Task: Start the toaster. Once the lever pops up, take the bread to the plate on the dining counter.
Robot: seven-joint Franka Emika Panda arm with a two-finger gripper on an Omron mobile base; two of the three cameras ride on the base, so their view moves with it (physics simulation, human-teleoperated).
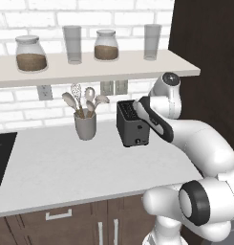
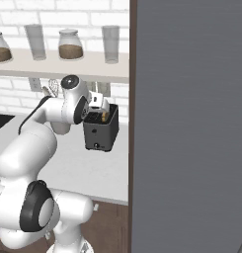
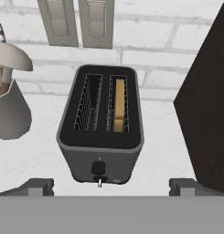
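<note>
Along the far side of the scene, a white brick wall [image 1: 23, 110] is seen behind a pale wall counter [image 1: 80, 167], with a dark panel [image 3: 209, 109] standing at three o'clock of the worktop in the hand view. A long shelf [image 1: 90, 72] is fixed above the counter, and two jars [image 1: 30, 53] with brown contents and two clear glasses [image 1: 72, 44] are lined up on it. A black cooktop [image 1: 1, 158] is set into the counter at nine o'clock in the left base view. The toaster [image 3: 100, 128] is placed near the back of the counter, close to the dark panel, with a grey utensil crock [image 1: 85, 125] holding spoons and a whisk at its nine o'clock, apart from it. Wall switches [image 3: 79, 23] are mounted on the brick at twelve o'clock of the toaster. The gripper [image 3: 111, 187] is held just above and in front of the toaster, its jaws spread wide with nothing between them; its fingertips [image 3: 38, 186] are seen at the bottom of the hand view, one at either side of the toaster's front. The bread [image 3: 118, 106] is sunk in the right-hand slot of the toaster as seen from the hand, while the other slot is shown bare. A small knob [image 3: 98, 167] is seen low on the toaster's front, at six o'clock of the slots.
</note>
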